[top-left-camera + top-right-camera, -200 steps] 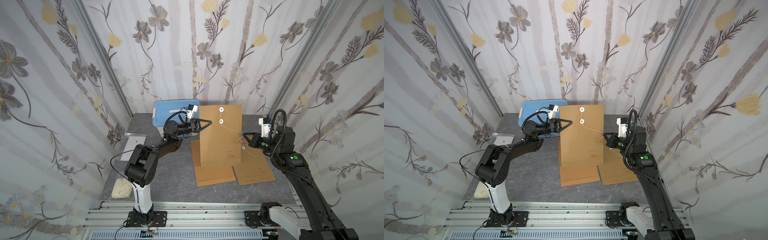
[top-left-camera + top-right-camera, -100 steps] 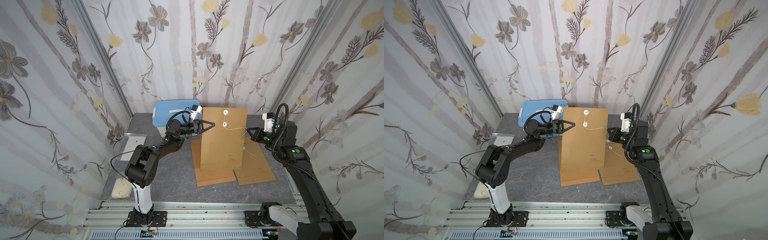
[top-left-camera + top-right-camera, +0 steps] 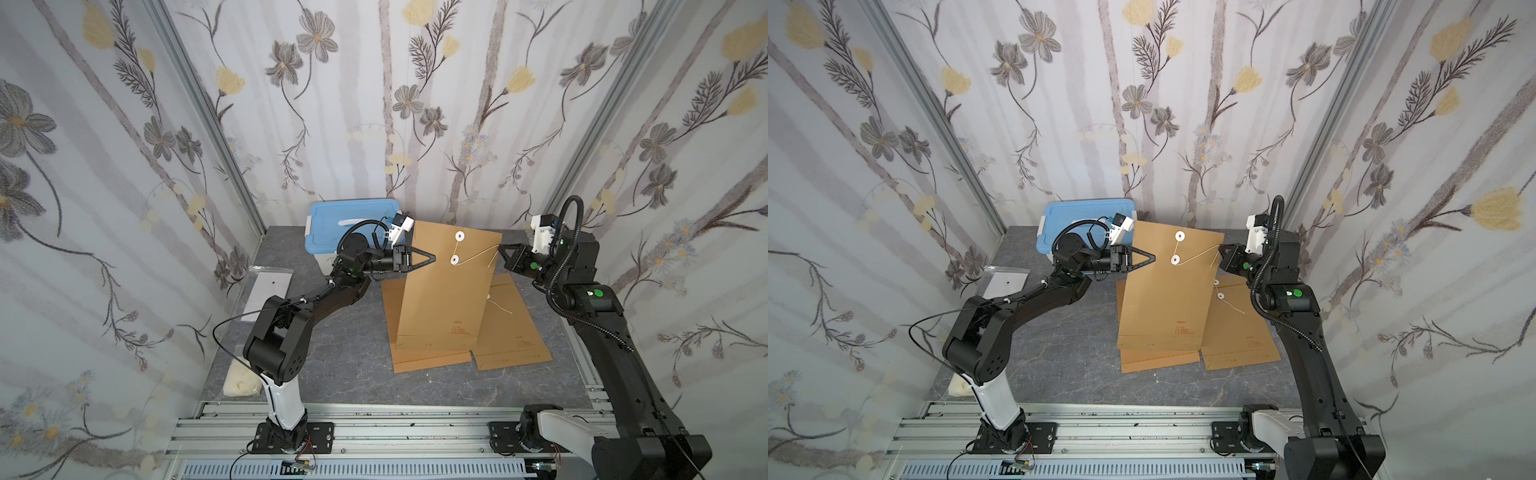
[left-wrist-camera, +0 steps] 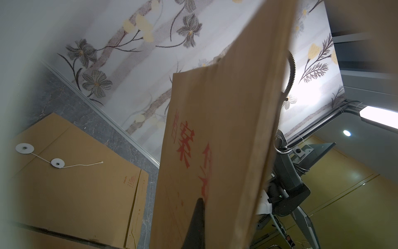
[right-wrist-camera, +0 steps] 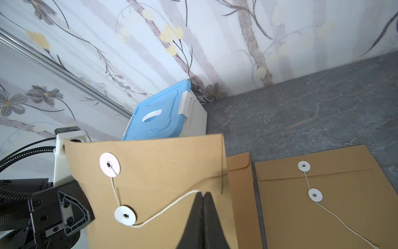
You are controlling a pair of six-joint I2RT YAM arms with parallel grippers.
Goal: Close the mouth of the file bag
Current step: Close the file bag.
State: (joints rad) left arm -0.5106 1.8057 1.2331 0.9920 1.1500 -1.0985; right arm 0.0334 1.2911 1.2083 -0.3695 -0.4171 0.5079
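- Right wrist view: the right gripper (image 5: 202,195) has its jaws pressed together on the string (image 5: 168,207), close to the bag's right edge.
- Both top views: the left gripper (image 3: 432,258) is clamped on the left edge of the file bag (image 3: 440,303). It holds the bag upright above the spare bags (image 3: 515,336) on the table (image 3: 345,340). Whether the bag's lower edge touches them cannot be confirmed.
- Done: the flap is folded down. The string runs from the upper disc (image 5: 109,165) to the lower disc (image 5: 125,215), passes under it and leads out to the right gripper.
- Remaining, by my judgement: no full turn around a disc is visible, so most of the winding is still to do, followed by release.
- Change from one second ago: the bag's top has shifted toward the right arm, and its top edge now slopes. The right gripper has risen to flap level, which brings the string closer to horizontal.
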